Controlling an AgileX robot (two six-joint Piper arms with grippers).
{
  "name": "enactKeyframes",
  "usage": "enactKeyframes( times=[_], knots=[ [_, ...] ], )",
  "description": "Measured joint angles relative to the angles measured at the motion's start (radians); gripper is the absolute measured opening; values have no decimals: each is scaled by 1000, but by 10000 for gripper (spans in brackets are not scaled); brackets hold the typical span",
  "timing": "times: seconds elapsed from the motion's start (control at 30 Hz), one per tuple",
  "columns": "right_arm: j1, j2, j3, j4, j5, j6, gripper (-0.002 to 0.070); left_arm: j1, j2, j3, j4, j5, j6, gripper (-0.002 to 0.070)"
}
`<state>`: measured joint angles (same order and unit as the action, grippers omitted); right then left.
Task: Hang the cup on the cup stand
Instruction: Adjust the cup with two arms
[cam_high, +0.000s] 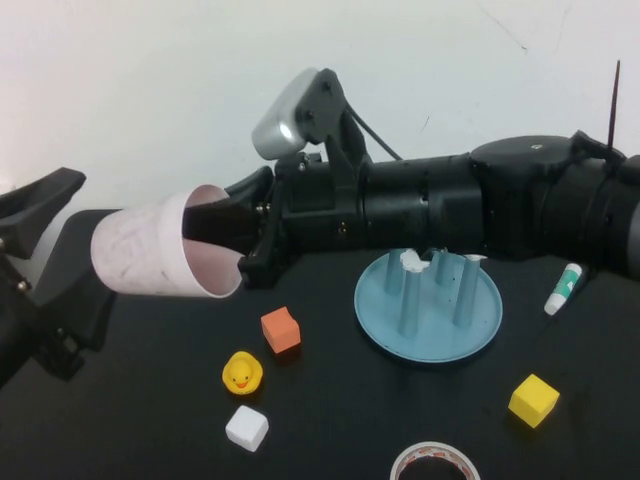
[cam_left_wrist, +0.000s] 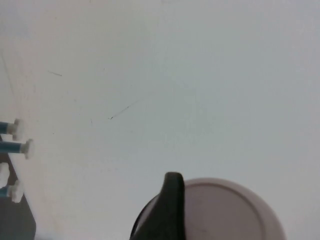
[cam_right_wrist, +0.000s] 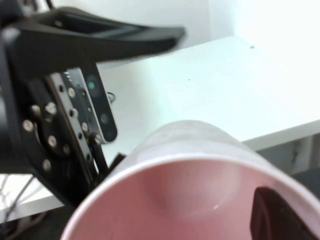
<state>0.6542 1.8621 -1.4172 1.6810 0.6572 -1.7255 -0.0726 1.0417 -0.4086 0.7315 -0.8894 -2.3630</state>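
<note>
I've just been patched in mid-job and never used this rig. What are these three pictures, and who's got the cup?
It is a robot with two arms. The high view looks down on a black table. The other two views come from cameras on each wrist.

The right gripper, reaching across from the right, is shut on the rim of the pink cup, one finger inside it. The cup is held sideways in the air. The left gripper is at the far left beside the cup's base, open.

On the table: the blue cup stand, orange cube, yellow cube, white cube, duck, tape roll, small tube.
</note>
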Motion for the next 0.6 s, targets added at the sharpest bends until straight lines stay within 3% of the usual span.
enactKeyframes(
  times=[0.6],
  knots=[
    [23, -2, -80, -32, -67, -68, 22, 11, 73, -3, -55, -95, 2, 693]
  ],
)
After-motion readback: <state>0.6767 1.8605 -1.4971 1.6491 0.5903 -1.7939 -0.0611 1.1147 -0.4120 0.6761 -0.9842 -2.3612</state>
